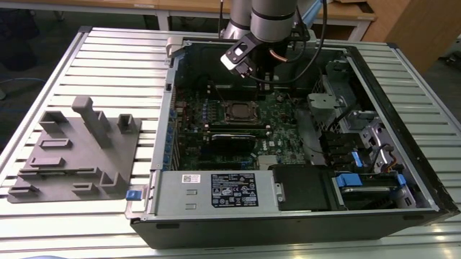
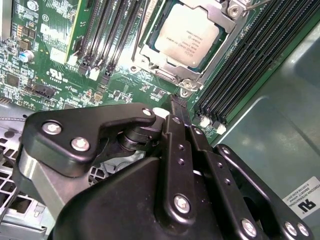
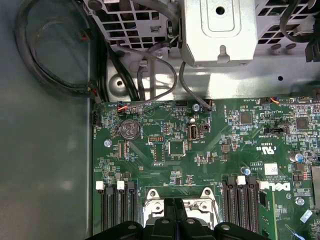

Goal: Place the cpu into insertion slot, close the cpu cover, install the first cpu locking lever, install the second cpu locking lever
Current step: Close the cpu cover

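The cpu, a flat square chip with a silvery top, lies in the insertion slot of the green motherboard. The slot itself is hidden under the chip. The cpu cover, a thin metal frame, lies flat around the chip, and its edge also appears in the first wrist view. A thin lever rod runs past one corner of the frame. My gripper is shut with nothing in it. It hovers just beyond the socket's far side, with the black fingertips pressed together.
Long black memory slots flank the socket on both sides. A metal drive cage and cables crowd the case on the exterior view's right. A labelled power supply fills the near side. A grey fixture block sits outside the case.
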You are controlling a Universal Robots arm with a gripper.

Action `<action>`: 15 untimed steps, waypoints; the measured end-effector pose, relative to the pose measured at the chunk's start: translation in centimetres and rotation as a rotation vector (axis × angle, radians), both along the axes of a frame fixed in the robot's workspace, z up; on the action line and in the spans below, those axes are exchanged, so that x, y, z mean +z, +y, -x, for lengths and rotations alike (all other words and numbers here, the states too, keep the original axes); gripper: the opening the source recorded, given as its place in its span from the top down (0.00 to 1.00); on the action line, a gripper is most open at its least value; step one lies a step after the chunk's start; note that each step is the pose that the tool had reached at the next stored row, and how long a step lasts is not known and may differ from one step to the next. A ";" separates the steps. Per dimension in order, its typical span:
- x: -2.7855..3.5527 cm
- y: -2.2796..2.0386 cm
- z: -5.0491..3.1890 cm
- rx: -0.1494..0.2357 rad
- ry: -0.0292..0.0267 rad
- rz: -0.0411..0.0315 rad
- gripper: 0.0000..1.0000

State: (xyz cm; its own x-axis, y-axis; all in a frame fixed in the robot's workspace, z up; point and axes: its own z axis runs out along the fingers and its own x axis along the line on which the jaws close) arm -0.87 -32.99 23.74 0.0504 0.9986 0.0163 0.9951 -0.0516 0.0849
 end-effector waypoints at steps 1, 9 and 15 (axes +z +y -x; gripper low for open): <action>0.00 0.00 0.03 0.000 0.0000 -0.0001 0.89; -0.01 0.00 0.28 0.000 0.0000 0.0000 0.89; -0.01 0.00 0.32 0.000 0.0000 0.0000 0.89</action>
